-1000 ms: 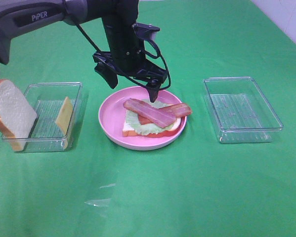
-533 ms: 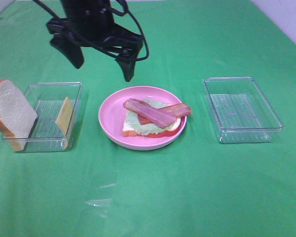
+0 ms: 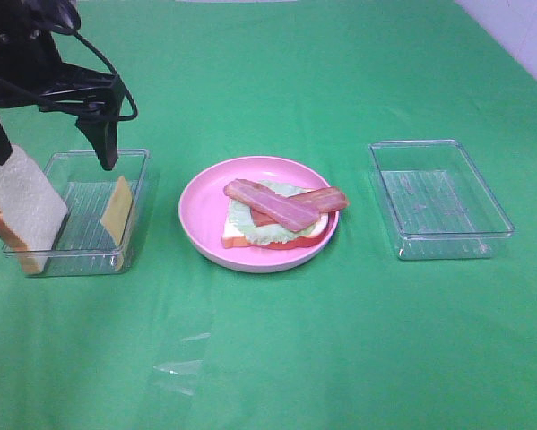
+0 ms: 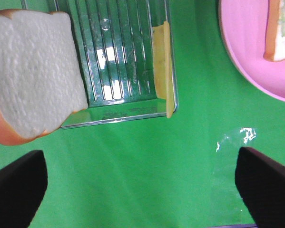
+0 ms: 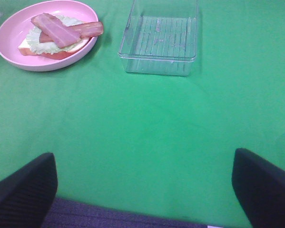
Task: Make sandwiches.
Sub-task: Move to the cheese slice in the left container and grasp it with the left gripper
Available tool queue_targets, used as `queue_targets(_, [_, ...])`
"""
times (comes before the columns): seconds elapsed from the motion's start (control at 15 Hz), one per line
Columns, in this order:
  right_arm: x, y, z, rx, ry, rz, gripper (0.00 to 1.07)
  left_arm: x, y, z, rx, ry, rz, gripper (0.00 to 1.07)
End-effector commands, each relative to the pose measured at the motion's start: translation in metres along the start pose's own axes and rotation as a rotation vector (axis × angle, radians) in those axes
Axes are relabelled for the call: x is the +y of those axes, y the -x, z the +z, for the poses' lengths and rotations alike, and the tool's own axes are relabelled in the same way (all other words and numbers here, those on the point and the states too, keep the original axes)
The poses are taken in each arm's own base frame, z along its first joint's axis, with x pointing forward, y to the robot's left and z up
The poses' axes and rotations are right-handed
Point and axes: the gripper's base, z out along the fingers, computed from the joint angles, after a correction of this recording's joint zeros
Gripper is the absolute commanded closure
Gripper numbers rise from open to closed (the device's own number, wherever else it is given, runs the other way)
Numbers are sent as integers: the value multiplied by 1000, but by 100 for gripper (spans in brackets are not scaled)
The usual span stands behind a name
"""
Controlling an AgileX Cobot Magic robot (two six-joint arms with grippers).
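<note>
A partly built sandwich (image 3: pixel 272 215) lies on a pink plate (image 3: pixel 196 224): one white bread slice, lettuce and two bacon strips on top. It also shows in the right wrist view as the sandwich (image 5: pixel 61 33). My left gripper (image 3: pixel 51 148) hangs open above the left clear container (image 3: pixel 89 206), holding nothing. A white bread slice (image 3: pixel 26 202) leans at that container's left end, and a yellow cheese slice (image 3: pixel 117 208) stands against its right wall. In the left wrist view the bread (image 4: pixel 35 71) and cheese (image 4: pixel 162 71) lie beyond the open left gripper (image 4: pixel 142 190). My right gripper (image 5: pixel 144 190) is open over bare cloth.
An empty clear container (image 3: pixel 438 199) stands right of the plate, and shows again as the container (image 5: pixel 159 38) in the right wrist view. A small clear plastic scrap (image 3: pixel 183 358) lies on the green cloth near the front. The right arm is out of the high view.
My left arm has swung from above the plate over to the left container, still open and empty. The sandwich and the containers have not moved.
</note>
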Motion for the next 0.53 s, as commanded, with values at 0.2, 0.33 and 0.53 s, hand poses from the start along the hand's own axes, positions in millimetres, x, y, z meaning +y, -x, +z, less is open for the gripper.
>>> queue_targets(0.2, [1,-3,-2,-31,-5,13,12,-17,9,56,98,-46,-20,6])
queue_targets(0.33, [1,-3,-2,-31,-5,13,12,-28,13,86,103,-25,-1,6])
queue_targets(0.53, [1,-3,-2,-31,-5,13,12,-29,19,100,72,-28,-19,7])
